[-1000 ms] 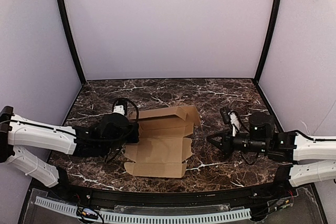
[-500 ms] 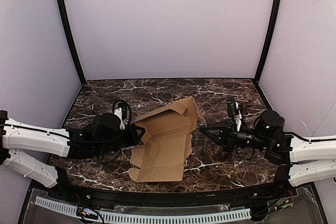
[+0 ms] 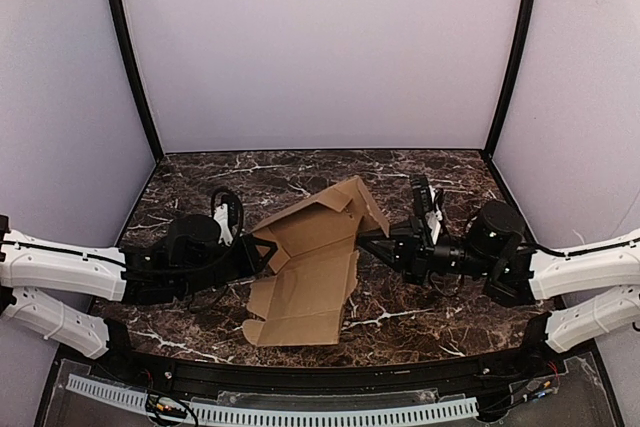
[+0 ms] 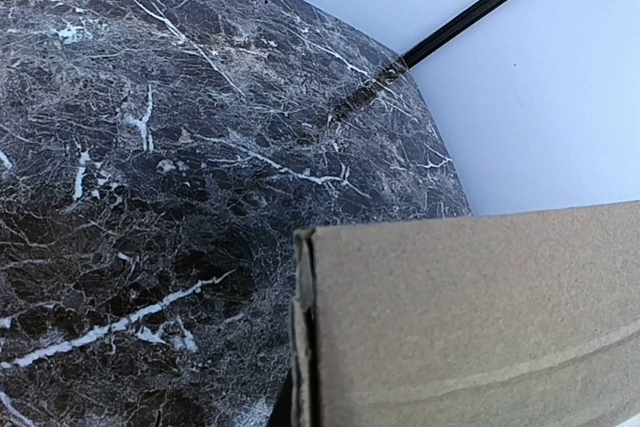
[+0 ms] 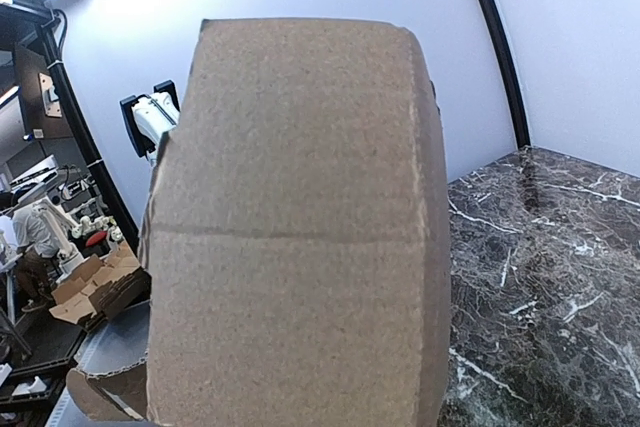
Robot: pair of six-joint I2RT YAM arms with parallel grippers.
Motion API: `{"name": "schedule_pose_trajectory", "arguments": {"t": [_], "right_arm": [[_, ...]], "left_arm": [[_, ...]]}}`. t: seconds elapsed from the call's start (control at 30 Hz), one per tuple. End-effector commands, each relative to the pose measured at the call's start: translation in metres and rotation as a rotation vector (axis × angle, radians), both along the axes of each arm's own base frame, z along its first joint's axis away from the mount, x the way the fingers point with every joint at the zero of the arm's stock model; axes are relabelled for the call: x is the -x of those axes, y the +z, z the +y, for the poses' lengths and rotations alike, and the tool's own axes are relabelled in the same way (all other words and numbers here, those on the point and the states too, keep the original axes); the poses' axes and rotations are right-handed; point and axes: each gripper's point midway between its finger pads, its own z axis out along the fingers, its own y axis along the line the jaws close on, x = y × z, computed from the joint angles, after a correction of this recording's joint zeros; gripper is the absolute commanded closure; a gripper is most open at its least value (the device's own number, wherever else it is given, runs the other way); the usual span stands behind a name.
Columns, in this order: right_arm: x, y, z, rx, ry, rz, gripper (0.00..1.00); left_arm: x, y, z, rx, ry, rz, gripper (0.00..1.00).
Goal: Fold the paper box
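Although the paper box has its far panels raised and bent along their creases, it is far from a finished box. Its near panel and small tabs slope down from the held-up part, between the two arms. The left pincer is clamped on the blank's left edge, holding that side up. The right pincer, fingers together, meets the raised right side; whether it pinches cardboard I cannot tell. By my judgement, most of the folding and tucking is left.
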Motion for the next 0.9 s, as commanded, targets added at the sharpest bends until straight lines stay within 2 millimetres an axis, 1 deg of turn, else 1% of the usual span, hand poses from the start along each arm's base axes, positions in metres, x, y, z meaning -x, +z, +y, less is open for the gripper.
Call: {"name": "schedule_pose_trajectory", "arguments": {"t": [0.0,0.1,0.23,0.53,0.63,0.77,0.87], "right_arm": [[0.003,0.026,0.010,-0.065,0.019,-0.064,1.00],[-0.001,0.021,0.016,-0.039,0.004,-0.057,1.00],[-0.007,0.006,0.021,0.026,-0.036,-0.048,1.00],[-0.009,-0.022,0.029,0.139,-0.080,-0.035,1.00],[-0.009,-0.023,0.026,0.144,-0.090,-0.035,1.00],[-0.006,-0.013,0.020,0.135,-0.096,-0.053,1.00],[-0.004,-0.010,0.011,0.145,-0.106,-0.067,1.00]], "left_arm": [[0.005,0.002,0.001,0.025,-0.013,-0.003,1.00],[0.005,0.003,0.000,0.028,-0.020,-0.005,1.00],[0.006,0.005,0.001,0.032,-0.026,-0.013,1.00],[0.007,0.014,-0.002,0.054,-0.039,-0.029,1.00],[0.007,0.016,-0.001,0.058,-0.038,-0.035,0.99],[0.005,0.012,0.005,0.038,-0.014,-0.038,1.00],[0.003,0.011,0.010,0.018,0.003,-0.047,1.00]]}}
